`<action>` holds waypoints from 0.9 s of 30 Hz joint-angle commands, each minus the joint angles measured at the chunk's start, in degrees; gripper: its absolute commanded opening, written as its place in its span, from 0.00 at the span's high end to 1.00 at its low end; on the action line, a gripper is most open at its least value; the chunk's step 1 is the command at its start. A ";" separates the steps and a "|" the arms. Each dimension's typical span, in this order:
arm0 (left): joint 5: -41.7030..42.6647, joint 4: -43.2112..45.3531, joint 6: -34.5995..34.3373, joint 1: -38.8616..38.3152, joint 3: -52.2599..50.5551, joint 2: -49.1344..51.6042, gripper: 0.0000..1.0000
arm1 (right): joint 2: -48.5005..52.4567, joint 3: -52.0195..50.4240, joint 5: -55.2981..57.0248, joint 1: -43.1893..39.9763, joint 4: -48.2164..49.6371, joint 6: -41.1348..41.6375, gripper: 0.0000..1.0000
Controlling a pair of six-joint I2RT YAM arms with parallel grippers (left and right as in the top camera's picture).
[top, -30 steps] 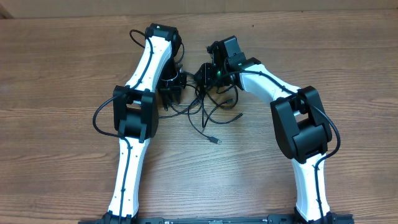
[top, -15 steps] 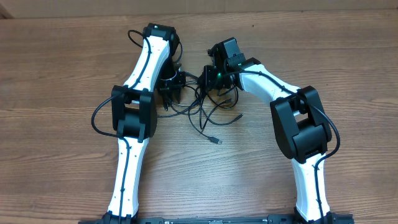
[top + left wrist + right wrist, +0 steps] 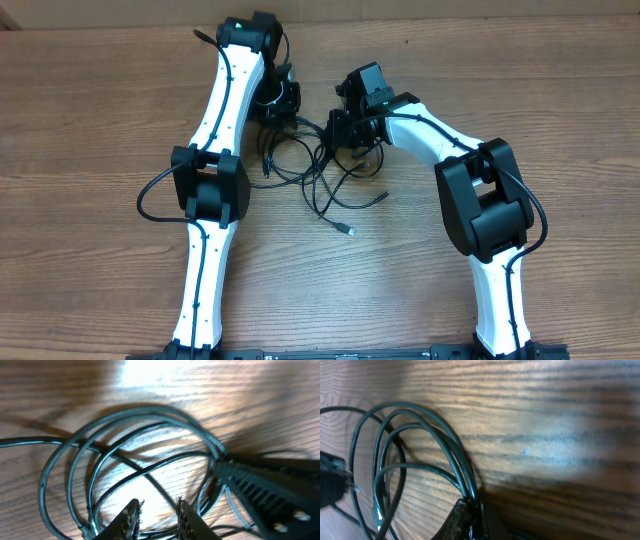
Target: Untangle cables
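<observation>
Several thin black cables (image 3: 316,172) lie looped on the wooden table (image 3: 100,120) between the arms. The right end effector (image 3: 469,516) is clamped on a bunch of strands, while the left end effector (image 3: 157,514) hangs over other coils, its fingers narrowly parted.

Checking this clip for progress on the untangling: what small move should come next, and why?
Probably the right gripper should pull gently toward its own side. It is shut on several strands of the cables, while the left gripper hovers slightly open over their coil, so a pull may loosen the loops.
</observation>
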 commanded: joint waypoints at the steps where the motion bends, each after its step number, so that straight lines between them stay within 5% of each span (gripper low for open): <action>1: 0.79 0.61 -2.73 -0.33 0.28 -1.70 0.74 | 0.66 -0.33 0.61 0.24 -2.71 -0.26 0.93; 15: -1.29 3.56 -2.49 -3.85 -5.20 -1.68 0.76 | 0.66 -0.33 -7.45 0.28 -11.65 0.81 0.88; 20: -1.31 4.17 -2.51 -3.85 -5.27 -1.68 0.76 | 0.66 -0.31 -7.63 0.28 -10.75 0.76 0.71; 27: -1.86 4.11 -2.49 -4.28 -5.75 -1.68 0.77 | 0.66 -0.33 -7.39 0.07 -5.86 0.76 0.62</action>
